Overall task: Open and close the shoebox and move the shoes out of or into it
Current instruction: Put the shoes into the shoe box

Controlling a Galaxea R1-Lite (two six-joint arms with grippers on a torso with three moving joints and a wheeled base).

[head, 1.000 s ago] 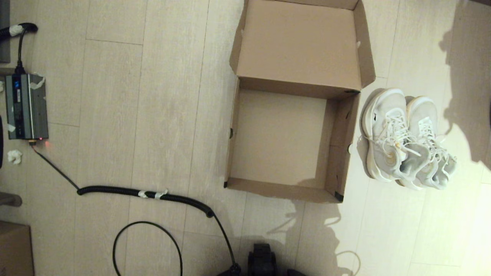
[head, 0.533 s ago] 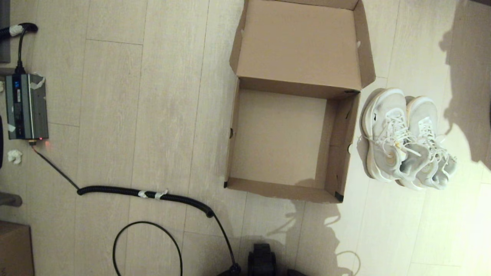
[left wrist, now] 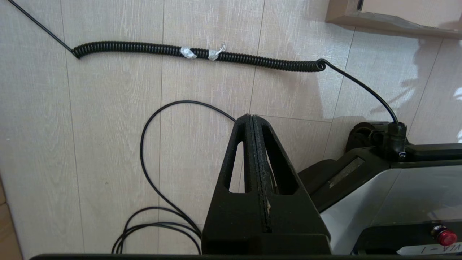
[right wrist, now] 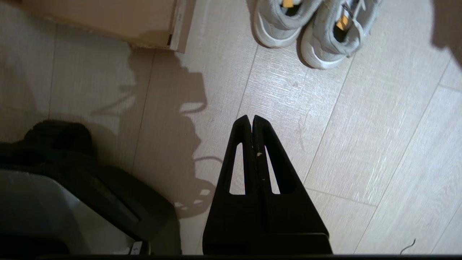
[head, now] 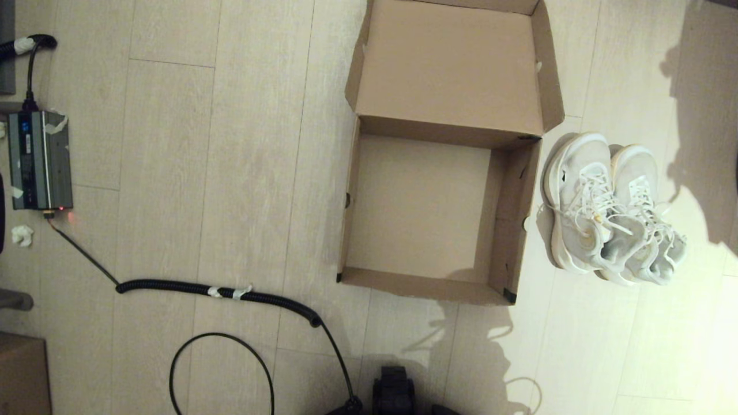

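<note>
Closest to the robot, both arms were tucked in low by its base. The left claw hung over the floor with its two fingers pressed together and nothing in them. A curly black cable and a thin looped wire lay on the floor under it. The right claw was pressed together too, and empty, over bare floor in front of the shoes. A little farther out sat the shoebox, wide open, with nothing inside. Its lid was folded back flat on the far side. The shoes stood side by side on the floor just beside the box, on the robot's right, not touching it as far as I could tell. Far off to the left was a grey power box. It looked like the step of putting the shoes in had not started yet. Next, I think the right claw would need to spread, reach out to the nearer shoe, pinch it by its top edge, and lift it over the box wall. The long laces could snag.
</note>
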